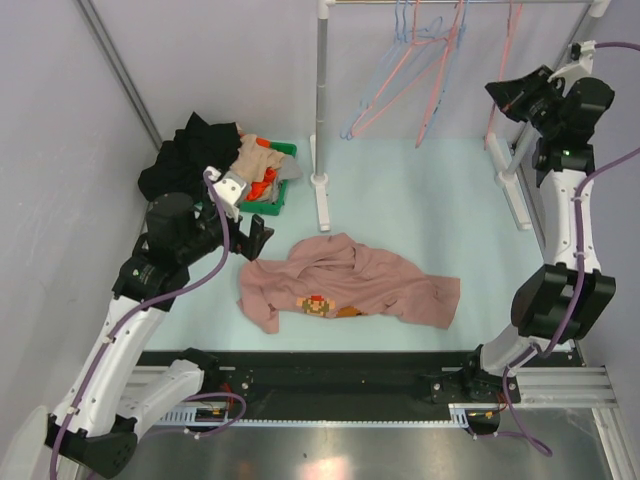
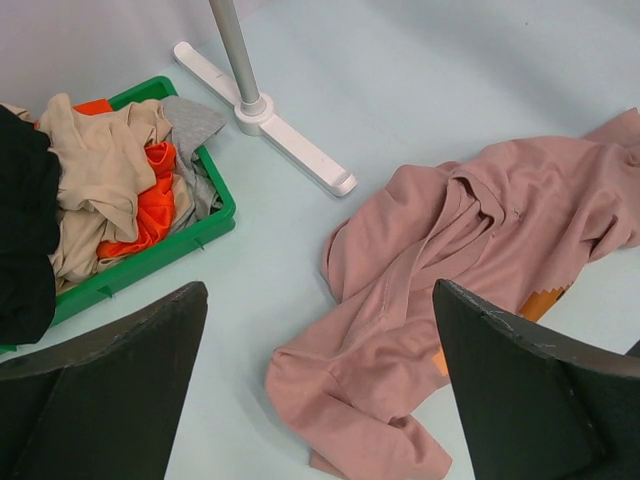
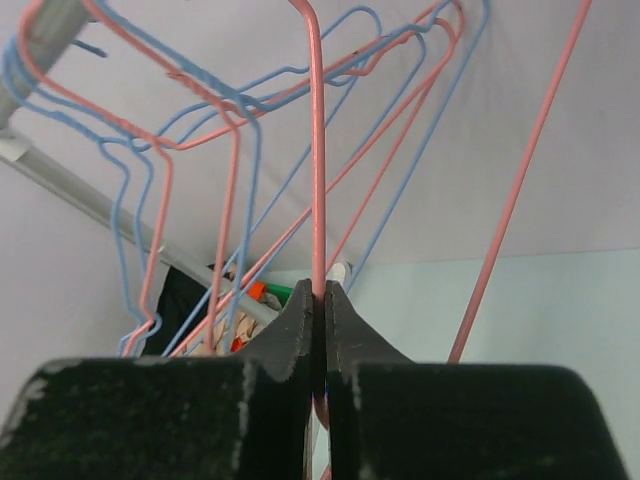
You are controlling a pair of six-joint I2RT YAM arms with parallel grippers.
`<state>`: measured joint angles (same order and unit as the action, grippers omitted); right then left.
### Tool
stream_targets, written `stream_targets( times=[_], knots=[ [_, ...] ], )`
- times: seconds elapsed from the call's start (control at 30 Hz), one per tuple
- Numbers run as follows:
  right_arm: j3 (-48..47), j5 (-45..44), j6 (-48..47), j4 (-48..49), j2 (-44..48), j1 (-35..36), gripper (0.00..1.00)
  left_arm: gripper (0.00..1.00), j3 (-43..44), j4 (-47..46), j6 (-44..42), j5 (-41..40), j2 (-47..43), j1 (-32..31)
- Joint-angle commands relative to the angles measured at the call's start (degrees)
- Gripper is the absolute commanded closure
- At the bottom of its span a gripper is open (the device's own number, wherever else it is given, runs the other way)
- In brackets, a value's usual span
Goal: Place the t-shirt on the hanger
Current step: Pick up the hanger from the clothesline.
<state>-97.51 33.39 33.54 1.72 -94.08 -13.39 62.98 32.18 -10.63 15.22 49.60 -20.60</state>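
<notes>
The dusty-pink t-shirt (image 1: 345, 280) lies crumpled on the pale table, its red-orange pixel figure facing up. It also shows in the left wrist view (image 2: 470, 250). My left gripper (image 1: 262, 235) is open and empty, hovering just left of the shirt's near sleeve; in the left wrist view (image 2: 320, 385) its jaws stand wide apart over that sleeve. My right gripper (image 1: 498, 93) is raised at the rack's right end, shut on a thin wire of the pale-pink hanger (image 1: 511, 40). In the right wrist view the fingertips (image 3: 320, 295) pinch the hanger wire (image 3: 318, 150).
A clothes rack with a white pole (image 1: 321, 100) and foot (image 2: 290, 140) holds several blue and pink hangers (image 1: 400, 70). A green bin (image 1: 272, 205) of beige and orange clothes, with a black garment (image 1: 190, 150) beside it, sits at the back left.
</notes>
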Motion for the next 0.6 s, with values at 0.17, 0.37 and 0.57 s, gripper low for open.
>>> stream_targets(
  times=[0.17,0.37,0.57],
  knots=[
    [0.22,11.35,-3.74,-3.45,10.14,-0.94,1.00,0.00,-0.58,-5.55,-2.20,3.23,1.72,0.30],
    [2.14,11.09,-11.73,-20.41,13.31,-3.74,1.00,0.00,-1.28,-6.96,-4.21,5.86,2.87,0.30],
    [17.26,12.93,-22.97,-36.33,23.67,-9.45,1.00,0.00,-2.95,-3.80,-9.92,12.62,3.13,0.30]
  ],
)
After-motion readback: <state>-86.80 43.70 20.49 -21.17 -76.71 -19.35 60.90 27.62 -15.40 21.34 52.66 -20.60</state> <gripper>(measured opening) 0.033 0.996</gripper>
